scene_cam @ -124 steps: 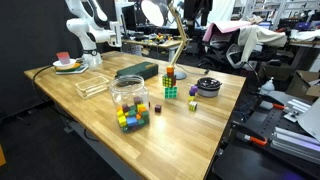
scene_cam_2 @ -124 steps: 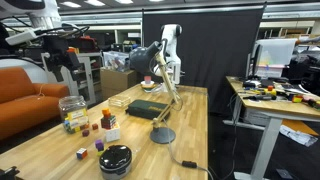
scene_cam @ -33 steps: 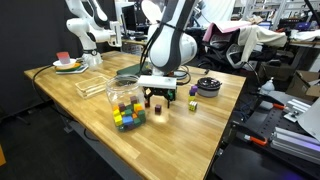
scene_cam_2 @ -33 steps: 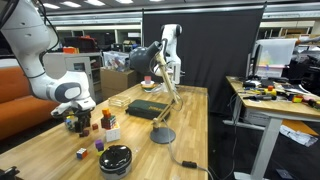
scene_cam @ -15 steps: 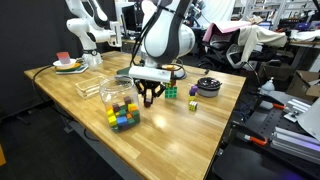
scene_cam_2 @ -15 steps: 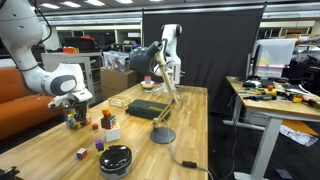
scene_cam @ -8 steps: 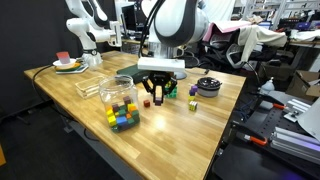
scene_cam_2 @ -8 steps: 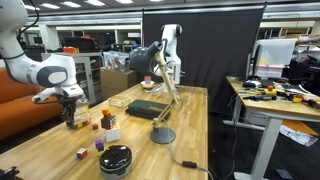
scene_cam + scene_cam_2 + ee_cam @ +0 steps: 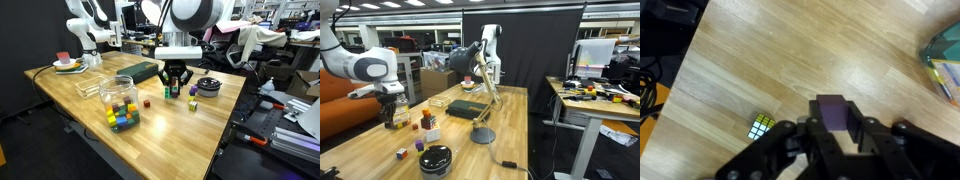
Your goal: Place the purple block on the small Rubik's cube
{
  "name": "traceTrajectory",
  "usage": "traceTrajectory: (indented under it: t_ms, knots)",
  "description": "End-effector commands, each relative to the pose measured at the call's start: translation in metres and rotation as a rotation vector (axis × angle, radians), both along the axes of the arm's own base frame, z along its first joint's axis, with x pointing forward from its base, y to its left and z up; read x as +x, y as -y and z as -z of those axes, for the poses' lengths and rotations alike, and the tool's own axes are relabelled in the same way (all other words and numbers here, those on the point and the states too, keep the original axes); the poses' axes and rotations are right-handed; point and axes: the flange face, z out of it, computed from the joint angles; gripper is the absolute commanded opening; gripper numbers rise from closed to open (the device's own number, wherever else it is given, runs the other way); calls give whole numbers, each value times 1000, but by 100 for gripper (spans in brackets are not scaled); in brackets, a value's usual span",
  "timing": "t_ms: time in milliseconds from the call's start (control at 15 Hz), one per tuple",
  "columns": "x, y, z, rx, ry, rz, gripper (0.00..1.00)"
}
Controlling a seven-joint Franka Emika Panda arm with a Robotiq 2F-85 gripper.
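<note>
In the wrist view my gripper (image 9: 833, 128) is shut on the purple block (image 9: 833, 110), a small dark purple cube clamped between the two black fingers above the wooden table. The small Rubik's cube (image 9: 762, 126) lies on the table to the left of the fingers, apart from them. In both exterior views the gripper (image 9: 175, 88) (image 9: 390, 120) hangs just above the table. It is left of the small Rubik's cube (image 9: 193, 104) (image 9: 402, 153) and does not touch it.
The larger Rubik's cube (image 9: 169, 92) stands apart from the gripper. A small dark red block (image 9: 146, 102) and a clear jar of coloured blocks (image 9: 123, 102) lie further left. A black round dish (image 9: 208, 86), another small purple piece (image 9: 193, 91) and a dark box (image 9: 137, 71) are nearby.
The gripper, still shut on the purple block, has lifted away from the jar and swung across the table towards the two Rubik's cubes.
</note>
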Motion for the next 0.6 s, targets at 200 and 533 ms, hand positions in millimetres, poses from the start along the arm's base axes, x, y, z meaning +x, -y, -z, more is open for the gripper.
traceTrajectory:
  t_ms: [200,533]
  knots:
    - [-20,46,14,2,24,186,7]
    - [-37,73,16,26,103,384,7]
